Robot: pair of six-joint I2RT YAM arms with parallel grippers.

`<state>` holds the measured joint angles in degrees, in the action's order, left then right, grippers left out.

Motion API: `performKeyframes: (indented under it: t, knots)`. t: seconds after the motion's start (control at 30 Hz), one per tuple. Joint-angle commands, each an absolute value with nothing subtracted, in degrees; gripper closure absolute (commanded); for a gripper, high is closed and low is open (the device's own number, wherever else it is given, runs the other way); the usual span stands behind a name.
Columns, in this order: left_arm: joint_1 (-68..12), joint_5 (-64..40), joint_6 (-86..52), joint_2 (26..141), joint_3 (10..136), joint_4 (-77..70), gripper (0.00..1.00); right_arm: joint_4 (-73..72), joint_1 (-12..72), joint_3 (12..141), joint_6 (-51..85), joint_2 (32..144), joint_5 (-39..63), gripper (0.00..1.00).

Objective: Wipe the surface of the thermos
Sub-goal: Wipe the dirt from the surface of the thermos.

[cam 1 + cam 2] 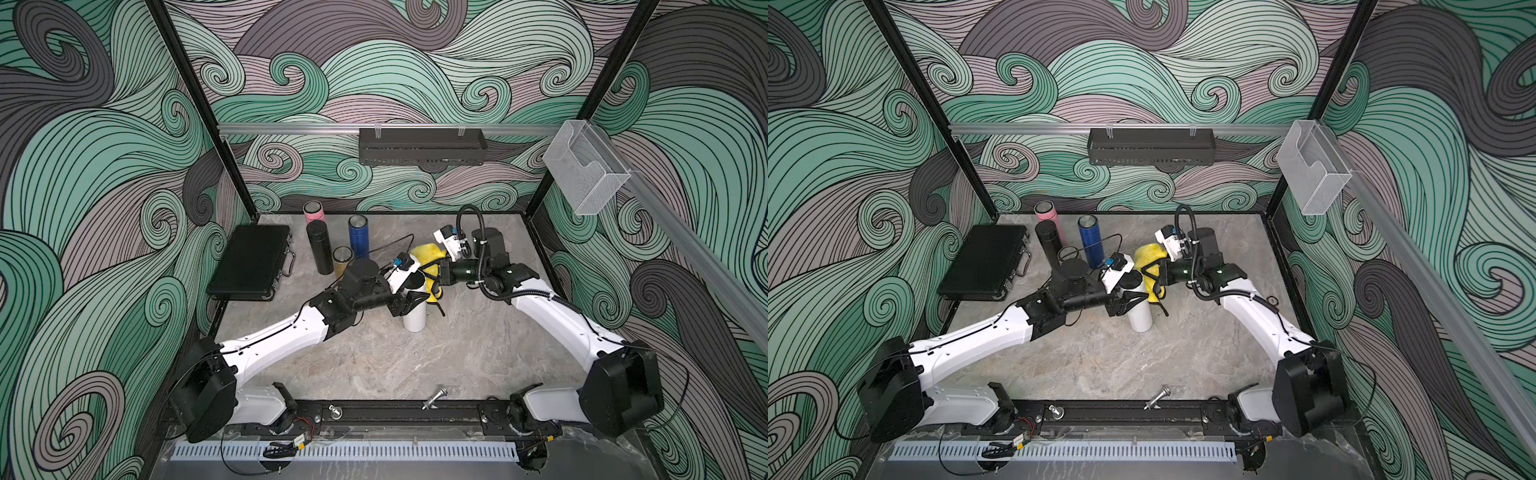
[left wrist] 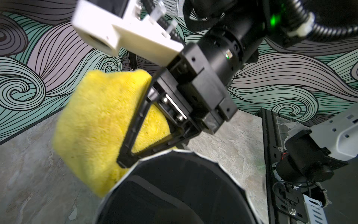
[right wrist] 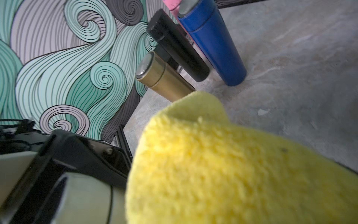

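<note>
Two grippers, both occupied, for your record. Left gripper (image 1: 409,300) clamps the upright white thermos (image 1: 415,319), mid-table (image 1: 415,365). Right gripper (image 2: 124,161) pinches the yellow cloth (image 1: 426,252) against its upper far side. Beyond stand the gold thermos (image 1: 343,259), black thermos (image 1: 320,249), blue thermos (image 1: 358,239) and pink thermos (image 1: 313,212).

Teal, grey and mauve wave-patterned walls (image 1: 415,62) enclose a grey marbled counter (image 1: 395,361); a black rack (image 1: 422,145) hangs from the back aluminium rail (image 1: 291,128).

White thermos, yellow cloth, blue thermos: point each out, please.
white thermos (image 1: 414,318): in a top view, lower body.
yellow cloth (image 2: 93,126): left wrist view, fuzzy face.
blue thermos (image 3: 213,44): right wrist view, mid body.
</note>
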<state>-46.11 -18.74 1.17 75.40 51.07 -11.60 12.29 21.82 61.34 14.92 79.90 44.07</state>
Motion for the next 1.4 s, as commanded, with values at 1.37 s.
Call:
performKeyframes:
  t: [1.37]
  knots:
    - [-41.3, -38.7, 5.6, 77.4, 57.0, -10.2, 1.0, 7.5, 19.1, 59.3, 19.0, 84.7, 58.2, 1.0]
